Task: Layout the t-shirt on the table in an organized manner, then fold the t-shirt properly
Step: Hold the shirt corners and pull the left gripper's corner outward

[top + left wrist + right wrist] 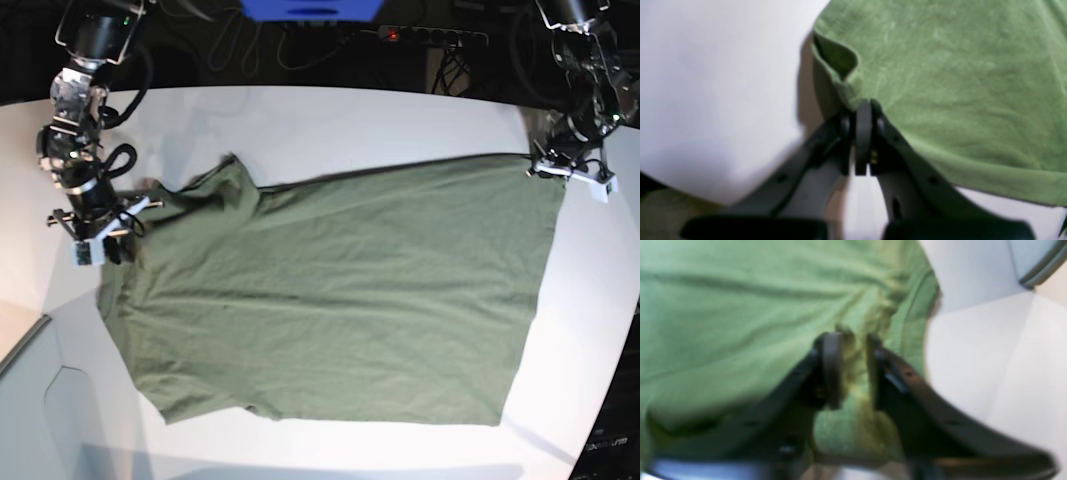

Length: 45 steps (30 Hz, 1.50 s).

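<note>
Left wrist cam: the left gripper (864,110) is pinched tight on a hem corner of the t-shirt (957,83), cloth fanning out toward 2 o'clock over the white table (713,100).

Right wrist cam, pretty blurry: the right gripper (855,350) has its jaws partly apart with bunched green fabric between them; can't tell if it's really clamped.

Base cam: shirt lies spread flat mid-table, right gripper at 9 o'clock by the sleeve, left gripper at 2 o'clock on the corner.

arms: black-and-silver jointed, looped black cables | left hand (863,110): matte black, curved fingers, screw holes | right hand (853,350): same
</note>
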Available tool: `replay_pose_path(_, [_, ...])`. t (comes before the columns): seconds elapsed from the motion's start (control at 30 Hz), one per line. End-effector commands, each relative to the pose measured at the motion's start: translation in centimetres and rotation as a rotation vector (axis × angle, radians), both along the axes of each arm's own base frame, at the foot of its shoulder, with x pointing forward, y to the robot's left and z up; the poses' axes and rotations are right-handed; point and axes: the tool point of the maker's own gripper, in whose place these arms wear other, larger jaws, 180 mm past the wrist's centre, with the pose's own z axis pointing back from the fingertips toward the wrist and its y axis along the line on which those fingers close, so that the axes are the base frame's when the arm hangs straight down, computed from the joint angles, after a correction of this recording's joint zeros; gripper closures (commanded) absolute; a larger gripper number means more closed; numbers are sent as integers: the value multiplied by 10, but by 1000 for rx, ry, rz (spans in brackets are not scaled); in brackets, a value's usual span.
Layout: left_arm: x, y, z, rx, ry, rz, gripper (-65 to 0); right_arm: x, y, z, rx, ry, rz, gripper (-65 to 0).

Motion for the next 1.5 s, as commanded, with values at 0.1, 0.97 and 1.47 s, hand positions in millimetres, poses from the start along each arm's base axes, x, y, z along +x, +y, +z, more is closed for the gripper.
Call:
replay_pose_path(0.1, [6, 8, 9, 25, -24, -4, -9, 15, -3, 29, -40, -91, 15, -317])
replay_pose_path(0.97, [10, -2, 7, 1, -39, 5, -9, -59, 47, -25, 69, 58, 6, -341])
replay_pose_path(1.47, [8, -2, 6, 1, -34, 5, -9, -70, 14, -18, 39, 45, -76, 0])
